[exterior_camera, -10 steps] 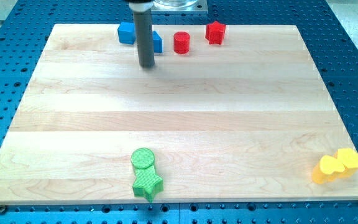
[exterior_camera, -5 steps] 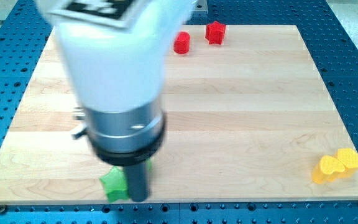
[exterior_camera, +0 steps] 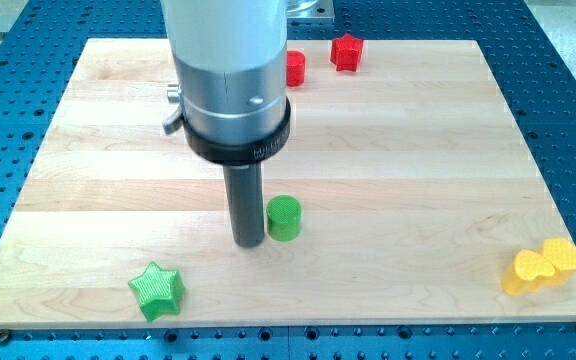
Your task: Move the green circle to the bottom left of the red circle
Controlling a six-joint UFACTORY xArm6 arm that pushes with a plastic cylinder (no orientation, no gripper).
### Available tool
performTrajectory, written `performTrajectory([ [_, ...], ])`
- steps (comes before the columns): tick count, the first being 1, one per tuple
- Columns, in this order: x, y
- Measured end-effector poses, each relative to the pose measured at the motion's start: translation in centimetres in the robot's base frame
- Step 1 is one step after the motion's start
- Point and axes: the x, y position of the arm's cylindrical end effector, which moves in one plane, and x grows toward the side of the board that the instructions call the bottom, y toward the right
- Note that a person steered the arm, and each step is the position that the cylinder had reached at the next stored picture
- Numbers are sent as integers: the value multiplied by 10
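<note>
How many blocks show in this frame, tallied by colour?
Green: 2, the green circle beside my tip and the green star
Red: 2, the red circle, partly hidden by the arm, and the red star
Yellow: 2, the left yellow block and the right yellow block
Total: 6

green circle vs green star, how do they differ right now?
The green circle block is a round cylinder; the green star block is pointed. The circle sits mid-board, right beside my tip; the star lies apart, near the view's bottom left. Both share the same ridged green.
</note>
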Motion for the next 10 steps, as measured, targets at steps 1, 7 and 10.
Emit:
performTrajectory([
  [1, 30, 33],
  [7, -109, 0],
  [10, -179, -10],
])
